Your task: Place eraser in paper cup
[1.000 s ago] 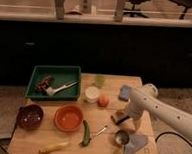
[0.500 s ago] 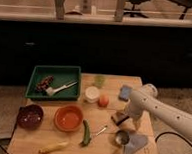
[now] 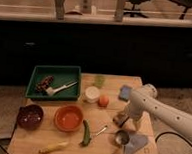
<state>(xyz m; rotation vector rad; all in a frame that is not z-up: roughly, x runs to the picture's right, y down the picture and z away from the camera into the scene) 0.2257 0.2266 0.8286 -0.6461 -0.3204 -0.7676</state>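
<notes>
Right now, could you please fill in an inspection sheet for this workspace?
Surface: wooden table, lit from above.
Job's things: white paper cup standing upright near the table's middle; a small dark block under the gripper may be the eraser, too unclear to confirm.
Clutter: green tray holding a few items, dark bowl, orange bowl, orange fruit, blue sponge, green vegetable, yellow banana-like item, small metal cup, grey cloth.
Grippers: gripper low over the table's right side, beside the fruit.
Cables: black cable on the floor at right.
Surroundings: dark counter front behind; chair bases beyond.
</notes>
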